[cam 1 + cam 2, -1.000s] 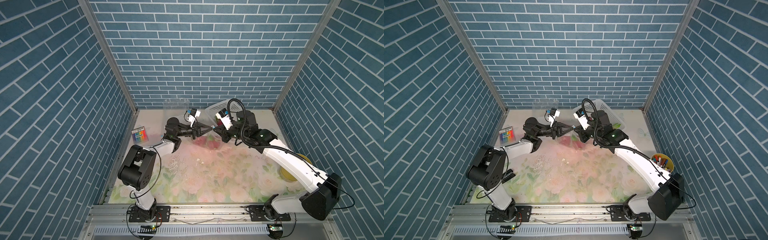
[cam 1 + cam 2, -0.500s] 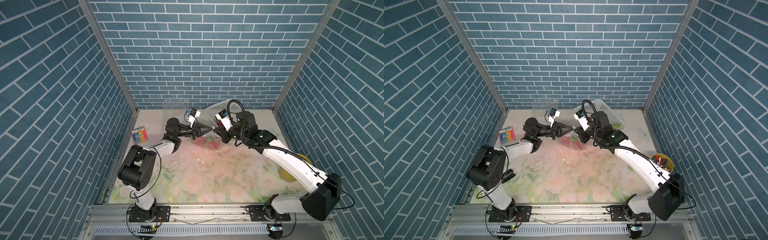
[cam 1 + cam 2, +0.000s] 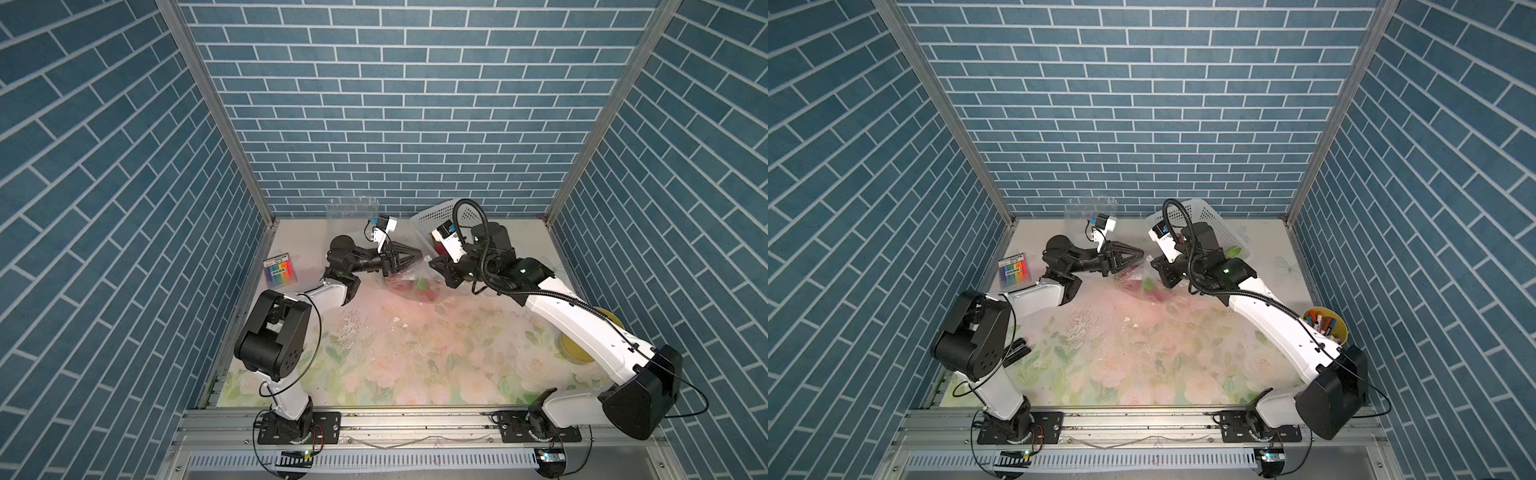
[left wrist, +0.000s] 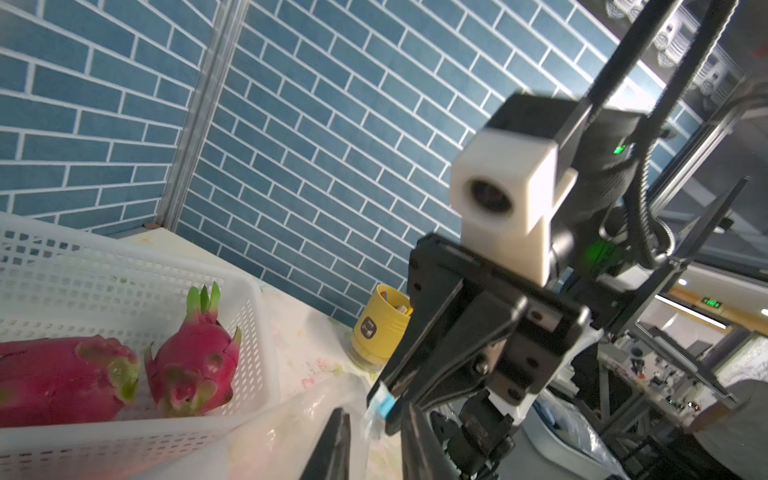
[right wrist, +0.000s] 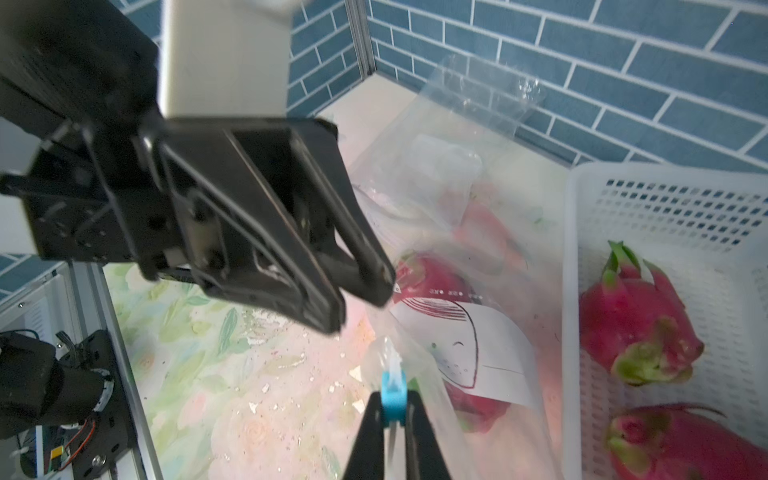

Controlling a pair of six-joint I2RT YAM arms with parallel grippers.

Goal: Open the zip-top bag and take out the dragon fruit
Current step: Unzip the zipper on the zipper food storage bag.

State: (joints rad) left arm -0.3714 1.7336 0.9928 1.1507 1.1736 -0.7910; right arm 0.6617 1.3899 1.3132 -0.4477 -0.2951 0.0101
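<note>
The right tool point(image 5: 392, 402) clamps the blue slider point(image 5: 392, 390), anchoring the zip-top bag point(image 5: 478, 345) for opening; the left tool point(image 5: 357, 305), parted, hovers alongside.

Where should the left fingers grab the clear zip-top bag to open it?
Probably the thin top edge of the clear plastic zip-top bag, beside the blue plastic slider pinched by the right gripper. It sticks out as a flat strip facing the left gripper, so come head-on and pinch across it.

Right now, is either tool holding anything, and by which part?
The right tool pinches the zip-top bag by its blue slider. The left tool stands open, holding nothing.
</note>
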